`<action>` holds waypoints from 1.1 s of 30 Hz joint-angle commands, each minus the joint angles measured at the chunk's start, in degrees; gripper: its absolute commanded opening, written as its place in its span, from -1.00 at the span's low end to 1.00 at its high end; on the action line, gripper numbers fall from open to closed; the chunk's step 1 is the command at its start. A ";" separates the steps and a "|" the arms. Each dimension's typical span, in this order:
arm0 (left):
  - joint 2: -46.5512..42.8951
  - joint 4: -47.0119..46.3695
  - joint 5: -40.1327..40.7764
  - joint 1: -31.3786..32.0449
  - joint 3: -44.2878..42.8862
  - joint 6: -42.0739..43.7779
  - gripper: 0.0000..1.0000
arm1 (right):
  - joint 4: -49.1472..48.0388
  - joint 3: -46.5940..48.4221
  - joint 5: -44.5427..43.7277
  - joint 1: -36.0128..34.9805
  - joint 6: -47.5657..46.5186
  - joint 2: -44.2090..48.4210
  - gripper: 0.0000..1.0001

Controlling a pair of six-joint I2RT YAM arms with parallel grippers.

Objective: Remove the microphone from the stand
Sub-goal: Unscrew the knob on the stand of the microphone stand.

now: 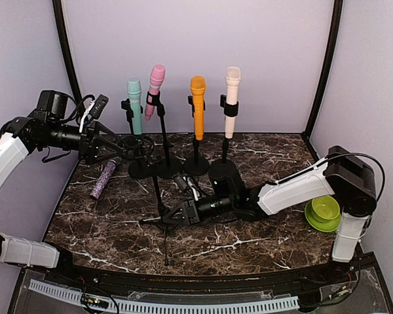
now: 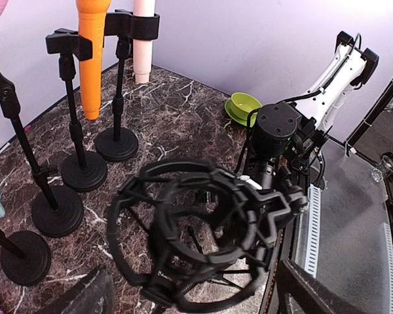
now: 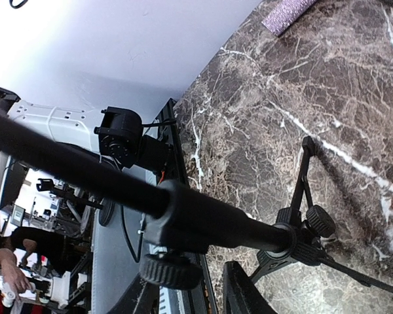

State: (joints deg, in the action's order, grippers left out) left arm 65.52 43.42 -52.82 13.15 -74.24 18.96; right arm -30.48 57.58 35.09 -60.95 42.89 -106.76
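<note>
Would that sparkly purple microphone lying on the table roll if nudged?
Probably: the purple microphone is a round tube lying on its side on the smooth table, so a sideways nudge likely rolls it. Its glittery coat looks rough, probably not slippery.

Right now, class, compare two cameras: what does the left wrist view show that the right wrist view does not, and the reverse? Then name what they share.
Only the left wrist view shows the orange microphone, the green bowl and the black shock mount. Only the right wrist view shows the white part of the left arm. Both show the marbled table and the spread legs of the tripod stand.
</note>
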 commanded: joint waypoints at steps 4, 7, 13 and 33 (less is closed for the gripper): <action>-1.22 2.88 0.52 0.22 0.93 1.33 0.74 | -8.19 -3.33 1.82 1.21 5.45 0.61 -0.02; -1.32 2.84 0.48 0.24 0.42 1.09 0.75 | -0.39 -2.78 -2.53 1.27 0.12 3.46 0.22; -1.51 2.90 0.13 0.27 -0.19 0.69 0.74 | 20.29 1.27 -23.51 -2.11 -16.57 9.29 0.99; -1.58 2.33 0.31 0.25 -0.44 0.51 0.75 | 8.70 -7.65 -36.21 -11.40 -44.97 18.65 0.45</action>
State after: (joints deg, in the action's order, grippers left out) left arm 64.58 45.52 -52.01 13.15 -73.71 19.31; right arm -17.26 48.97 -11.03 -71.00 4.89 -86.61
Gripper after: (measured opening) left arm 0.877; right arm 0.782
